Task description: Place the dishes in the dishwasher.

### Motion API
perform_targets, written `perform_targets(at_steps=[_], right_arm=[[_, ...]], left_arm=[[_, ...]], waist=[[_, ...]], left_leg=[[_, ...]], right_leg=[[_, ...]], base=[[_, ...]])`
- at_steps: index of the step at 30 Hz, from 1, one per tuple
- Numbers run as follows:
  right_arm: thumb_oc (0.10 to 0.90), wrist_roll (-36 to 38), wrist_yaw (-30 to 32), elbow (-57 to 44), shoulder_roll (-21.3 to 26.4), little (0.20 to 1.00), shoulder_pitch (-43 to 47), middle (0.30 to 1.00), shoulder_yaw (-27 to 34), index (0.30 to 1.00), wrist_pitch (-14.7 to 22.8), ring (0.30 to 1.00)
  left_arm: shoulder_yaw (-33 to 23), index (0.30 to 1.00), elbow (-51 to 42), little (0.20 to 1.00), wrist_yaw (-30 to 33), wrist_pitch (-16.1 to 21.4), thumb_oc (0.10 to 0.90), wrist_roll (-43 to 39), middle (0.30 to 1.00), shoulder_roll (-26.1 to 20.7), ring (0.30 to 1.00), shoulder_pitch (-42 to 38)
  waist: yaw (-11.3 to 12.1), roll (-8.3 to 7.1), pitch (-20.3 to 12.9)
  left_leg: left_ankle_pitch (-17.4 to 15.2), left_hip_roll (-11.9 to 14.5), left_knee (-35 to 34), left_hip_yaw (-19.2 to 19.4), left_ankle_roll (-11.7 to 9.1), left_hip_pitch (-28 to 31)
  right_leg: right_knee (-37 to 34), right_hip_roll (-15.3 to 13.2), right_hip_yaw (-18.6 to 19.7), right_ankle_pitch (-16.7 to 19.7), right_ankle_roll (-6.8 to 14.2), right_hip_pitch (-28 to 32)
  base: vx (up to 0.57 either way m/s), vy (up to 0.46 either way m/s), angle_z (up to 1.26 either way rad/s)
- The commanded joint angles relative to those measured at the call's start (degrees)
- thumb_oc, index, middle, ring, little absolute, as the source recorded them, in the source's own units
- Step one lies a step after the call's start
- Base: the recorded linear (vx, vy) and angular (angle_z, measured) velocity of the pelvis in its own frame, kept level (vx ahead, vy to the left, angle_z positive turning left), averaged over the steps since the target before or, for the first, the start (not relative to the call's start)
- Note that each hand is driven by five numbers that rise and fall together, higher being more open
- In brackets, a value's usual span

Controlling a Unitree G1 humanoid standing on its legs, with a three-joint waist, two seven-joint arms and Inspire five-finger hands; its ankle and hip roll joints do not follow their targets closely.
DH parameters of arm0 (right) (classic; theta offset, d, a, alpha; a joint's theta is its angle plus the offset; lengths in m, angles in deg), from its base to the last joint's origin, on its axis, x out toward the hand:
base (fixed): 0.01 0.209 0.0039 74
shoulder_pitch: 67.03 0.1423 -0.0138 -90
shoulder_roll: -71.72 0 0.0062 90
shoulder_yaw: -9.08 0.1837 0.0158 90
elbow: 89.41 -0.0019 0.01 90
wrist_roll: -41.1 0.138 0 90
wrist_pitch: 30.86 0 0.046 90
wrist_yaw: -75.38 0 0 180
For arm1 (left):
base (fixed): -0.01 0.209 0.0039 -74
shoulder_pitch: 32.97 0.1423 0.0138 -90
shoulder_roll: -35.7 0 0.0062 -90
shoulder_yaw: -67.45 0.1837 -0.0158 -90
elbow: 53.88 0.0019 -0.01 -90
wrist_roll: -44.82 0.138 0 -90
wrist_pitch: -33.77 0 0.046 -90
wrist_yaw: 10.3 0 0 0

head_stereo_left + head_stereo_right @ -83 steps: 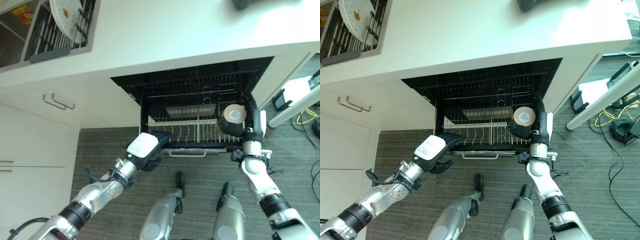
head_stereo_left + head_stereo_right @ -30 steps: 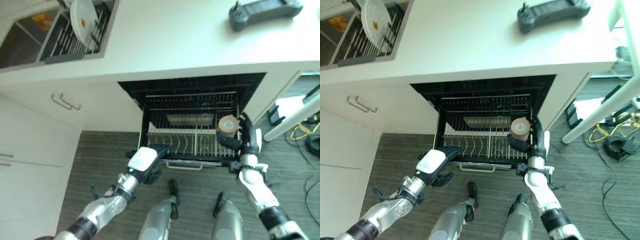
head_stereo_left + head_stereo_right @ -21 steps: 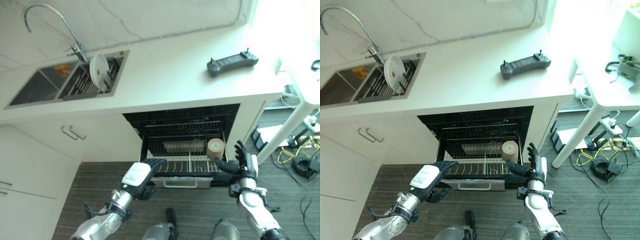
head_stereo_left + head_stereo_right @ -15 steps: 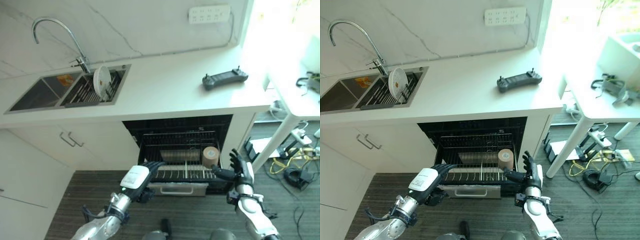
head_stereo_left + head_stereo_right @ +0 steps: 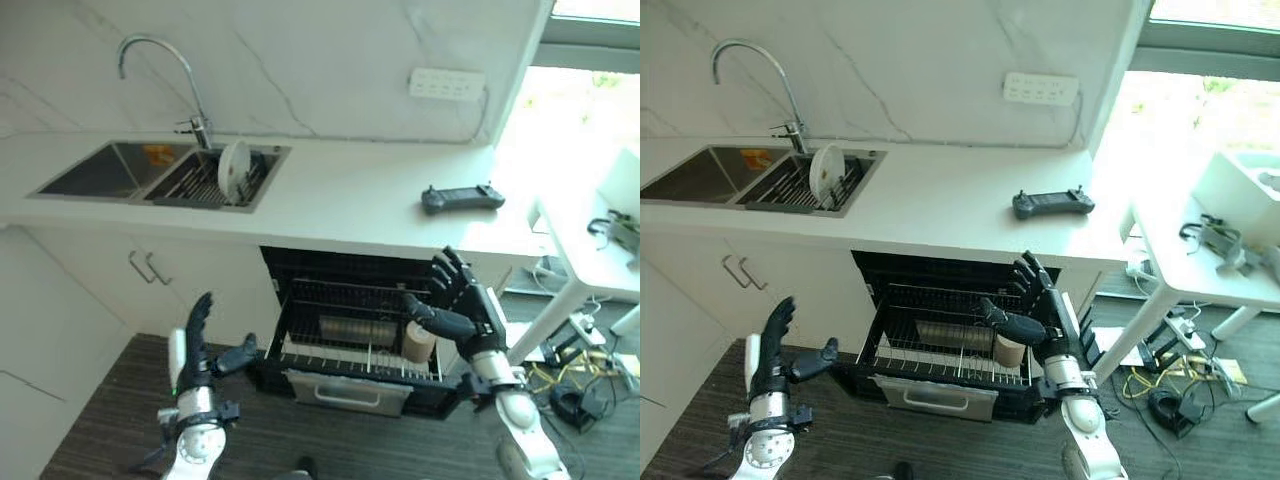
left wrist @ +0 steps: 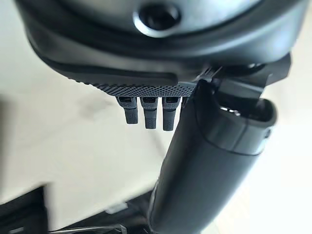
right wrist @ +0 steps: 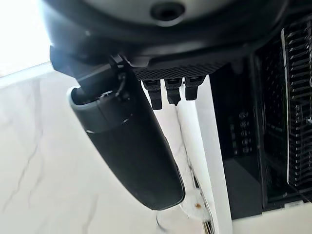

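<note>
Both robot hands are hanging spread and empty: left robot hand [image 5: 192, 345], right robot hand [image 5: 462, 297] before dishwasher rack [image 5: 350, 350]; cup [image 5: 418, 341] is sitting inside.

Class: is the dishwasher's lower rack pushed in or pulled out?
Pulled out. The lower rack projects past the counter front, its tines and a beige cup exposed from above.

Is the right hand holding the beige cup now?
No, the right hand is raised with straight, spread fingers in front of the dishwasher, and the beige cup stands alone in the pulled-out rack.
</note>
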Motion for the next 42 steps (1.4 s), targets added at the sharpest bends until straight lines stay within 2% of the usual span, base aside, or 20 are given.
perform_targets(at_steps=[1, 3, 6, 7, 9, 11, 14, 16, 17, 18, 19, 21, 26, 30, 31, 33, 36, 37, 40, 42], right_arm=[[0.800, 2.6, -4.3, -8.2, 0.3, 0.900, 3.7, 0.900, 6.9, 0.900, 4.7, 0.900], [0.800, 3.6, -4.7, -8.9, 0.6, 0.900, 2.3, 0.900, 9.3, 0.900, 4.9, 0.900], [0.800, 5.4, -4.5, -9.6, 0.7, 0.900, 0.9, 0.900, 12.5, 0.900, 6.9, 0.900], [0.800, 4.5, -3.6, -9.6, 0.4, 0.900, 1.0, 0.900, 13.1, 0.900, 8.0, 0.900], [0.800, 4.3, -2.3, -9.9, 0.0, 0.900, 0.9, 0.900, 13.6, 0.900, 8.5, 0.900], [0.800, 4.3, -1.9, -10.1, -0.5, 0.900, 0.9, 0.900, 14.1, 0.900, 8.4, 0.900], [0.800, 4.2, -2.6, -9.6, -0.8, 0.900, 1.0, 0.900, 14.2, 0.900, 8.5, 0.900], [0.800, 5.7, -3.4, -9.4, 0.0, 0.900, 0.9, 0.900, 15.3, 0.900, 8.5, 0.900], [0.800, 6.9, -5.0, -8.7, 0.9, 0.900, 1.1, 0.900, 16.1, 0.900, 8.5, 0.900], [0.800, 7.7, -6.4, -8.0, 1.5, 0.900, 1.9, 0.900, 16.1, 0.900, 8.5, 0.900], [0.800, 8.4, -7.6, -7.2, 2.3, 0.900, 3.0, 0.900, 16.1, 0.900, 8.7, 0.900], [0.800, 10.3, -7.6, -7.8, 4.3, 0.900, 3.8, 0.900, 16.6, 0.900, 8.3, 0.900], [0.800, 9.9, -5.4, -8.6, 5.5, 0.900, 5.6, 0.900, 16.7, 0.900, 6.4, 0.900], [0.800, 9.2, -2.4, -9.2, 7.5, 0.900, 6.7, 0.900, 17.1, 0.900, 6.7, 0.900], [0.800, 9.2, -2.2, -8.9, 7.8, 0.900, 7.5, 0.900, 17.1, 0.900, 6.5, 0.900], [0.800, 8.7, -2.3, -8.7, 7.9, 0.900, 9.4, 0.900, 16.3, 0.900, 5.8, 0.900], [0.800, 8.8, -3.4, -9.2, 8.6, 0.900, 10.9, 0.900, 15.5, 0.900, 2.8, 0.900], [0.800, 9.5, -3.4, -9.1, 8.9, 0.900, 11.1, 0.900, 15.6, 0.900, 2.0, 0.900], [0.800, 9.4, -2.4, -8.6, 8.4, 0.900, 11.1, 0.900, 15.6, 0.900, 1.6, 0.900], [0.800, 10.5, -2.2, -8.8, 7.7, 0.900, 10.3, 0.900, 15.7, 0.900, 2.2, 0.900]], left_arm=[[-2.6, 0.900, -4.1, 0.900, -5.0, 3.1, 0.800, -9.4, 0.900, -1.1, 0.900, -2.7], [-4.2, 0.900, -3.0, 0.900, -6.7, 3.5, 0.800, -10.2, 0.900, -0.5, 0.900, -1.5], [-6.6, 0.900, -0.4, 0.900, -9.5, 2.6, 0.800, -11.2, 0.900, -1.3, 0.900, -1.9], [-6.5, 0.900, 1.0, 0.900, -11.1, 1.9, 0.800, -11.5, 0.900, -1.8, 0.900, -3.0], [-6.1, 0.900, 1.6, 0.900, -13.1, 0.0, 0.800, -11.4, 0.900, -2.0, 0.900, -3.9], [-5.8, 0.900, 2.0, 0.900, -15.1, -1.8, 0.800, -14.8, 0.900, -1.9, 0.900, -4.3], [-5.6, 0.900, 2.8, 0.900, -15.8, -2.5, 0.800, -12.8, 0.900, -1.9, 0.900, -4.1], [-5.3, 0.900, 4.2, 0.900, -15.6, -3.2, 0.800, -14.5, 0.900, -2.0, 0.900, -3.5], [-5.4, 0.900, 6.1, 0.900, -16.1, -4.8, 0.800, -15.6, 0.900, -1.8, 0.900, -2.7], [-5.3, 0.900, 7.9, 0.900, -16.4, -4.9, 0.800, -14.7, 0.900, -1.3, 0.900, -1.9], [-4.7, 0.900, 10.7, 0.900, -17.5, -6.5, 0.800, -11.6, 0.900, -0.7, 0.900, -1.3], [-2.1, 0.900, 21.5, 0.900, -20.9, -8.6, 0.800, -11.4, 0.900, 2.3, 0.900, -0.1], [-2.3, 0.900, 40.4, 0.900, -27.8, -14.1, 0.800, -8.5, 0.900, 7.5, 0.900, -1.5], [-1.0, 0.900, 44.7, 0.900, -30.7, -20.7, 0.800, -5.6, 0.900, 7.4, 0.900, -3.5], [-0.4, 0.900, 45.1, 0.900, -31.0, -20.5, 0.800, -4.7, 0.900, 7.3, 0.900, -3.8], [0.9, 0.900, 45.0, 0.900, -32.5, -21.0, 0.800, -2.8, 0.900, 7.1, 0.900, -4.7], [3.7, 0.900, 46.0, 0.900, -35.6, -22.9, 0.800, -0.2, 0.900, 7.1, 0.900, -6.2], [4.7, 0.900, 46.4, 0.900, -35.1, -23.0, 0.800, 2.4, 0.900, 7.3, 0.900, -6.6], [8.3, 0.900, 47.4, 0.900, -32.3, -22.0, 0.800, 7.1, 0.900, 6.0, 0.900, -8.5], [9.5, 0.900, 47.3, 0.900, -34.6, -23.4, 0.800, 6.6, 0.900, 5.7, 0.900, -9.5]], waist=[[-0.2, 0.22, 1.7], [-0.1, -0.20, 1.4], [-1.2, 0.05, 1.6], [-1.7, 0.64, 1.8], [-2.2, 1.72, 2.0], [-2.4, 2.35, 2.5], [-2.2, 2.80, 2.9], [-2.8, 2.56, 3.4], [-2.6, 2.38, 3.5], [-1.6, 2.02, 3.4], [-0.6, 1.94, 3.4], [-0.8, 1.27, 3.6], [-1.8, -0.07, 3.2], [-2.3, -1.34, 5.0], [-2.2, -1.41, 5.5], [-2.0, -1.19, 6.0], [-1.8, -0.21, 5.3], [-2.0, 0.11, 5.1], [-3.8, 1.17, 4.3], [-4.1, 1.39, 4.1]], left_leg=[[-20.0, 0.2, 10.0, 0.0, 3.0, 2.1], [-21.4, -0.9, 10.0, -1.0, 3.4, 2.5], [-21.5, -3.3, 10.0, -2.1, 6.2, 1.8], [-22.1, -4.4, 10.0, -2.7, 7.4, 1.9], [-22.8, -5.6, 10.0, -3.8, 8.6, 1.8], [-23.5, -6.4, 10.0, -4.1, 9.5, 2.0], [-24.0, -6.6, 10.0, -2.9, 9.9, 2.2], [-24.1, -7.2, 10.0, -3.2, 10.1, 1.8], [-23.6, -7.0, 10.0, -2.3, 9.5, 1.6], [-24.4, -6.8, 10.0, -1.4, 8.9, 2.2], [-24.2, -6.2, 10.0, -0.5, 8.5, 2.0], [-23.4, -5.7, 10.0, -0.6, 7.5, 1.4], [-21.9, -5.7, 10.0, 1.1, 5.6, 2.7], [-19.3, -6.8, 10.0, 2.0, 4.6, 5.0], [-18.6, -6.5, 10.0, 1.3, 4.2, 4.4], [-16.8, -5.5, 10.0, -0.5, 3.7, 2.2], [-16.5, -4.7, 10.0, -6.7, 3.0, -0.9], [-16.2, -4.3, 10.0, -7.2, 2.8, -1.5], [-17.8, -2.8, 10.0, -4.3, 2.9, -1.0], [-19.0, -4.0, 10.0, -4.6, 4.2, 0.2]], right_leg=[[-2.7, 1.2, 0.4, -5.3, 0.6, 4.7], [-2.7, 1.3, 1.3, -5.6, 1.3, 5.5], [-2.7, 1.1, 1.8, 0.5, 3.0, 5.0], [-2.7, 0.8, 2.5, 4.1, 3.8, 4.7], [-2.4, 0.6, 3.5, 7.6, 4.1, 4.1], [1.4, 0.3, 4.1, 8.9, 4.2, 1.6], [6.8, 1.0, 3.5, 8.3, 4.5, -1.3], [8.0, 5.3, 4.2, 5.9, 4.2, -2.9], [7.2, 7.0, 2.3, 4.3, 3.4, -2.3], [5.0, 7.1, 1.1, 2.2, 3.5, -0.6], [2.9, 7.0, -0.2, 2.2, 3.4, 0.2], [-2.6, 10.2, 0.8, -0.3, 1.3, 1.9], [-2.7, 11.2, 2.6, -6.7, -1.9, 1.3], [-2.7, 10.1, 4.1, -6.3, -3.2, 2.3], [-2.7, 10.2, 5.0, -6.2, -3.4, 2.5], [-2.7, 10.5, 6.5, -5.6, -3.8, 2.0], [-2.7, 10.8, 9.3, -6.4, -3.9, 1.6], [-2.7, 10.7, 9.4, -6.5, -3.9, 1.5], [-2.7, 9.0, 7.5, -6.7, -3.0, 1.3], [-2.7, 7.8, 7.8, -5.5, -1.6, 0.9]], base=[[0.01, 0.141, 0.08], [0.05, 0.188, 0.17], [-0.02, 0.267, 0.29], [0.04, 0.288, 0.17], [0.03, 0.221, 0.22], [-0.01, 0.139, 0.09], [-0.02, 0.063, -0.38], [-0.04, -0.051, -0.44], [0.07, -0.071, -0.16], [0.06, -0.116, -0.21], [0.05, -0.226, -0.59], [-0.02, -0.288, -0.98], [0.02, -0.197, 0.14], [0.02, -0.042, 0.18], [-0.02, 0.072, -0.11], [-0.08, 0.176, -0.28], [0.01, 0.315, -0.64], [0.02, 0.365, -0.76], [0.05, 0.384, -0.54], [0.10, 0.447, -0.03]])
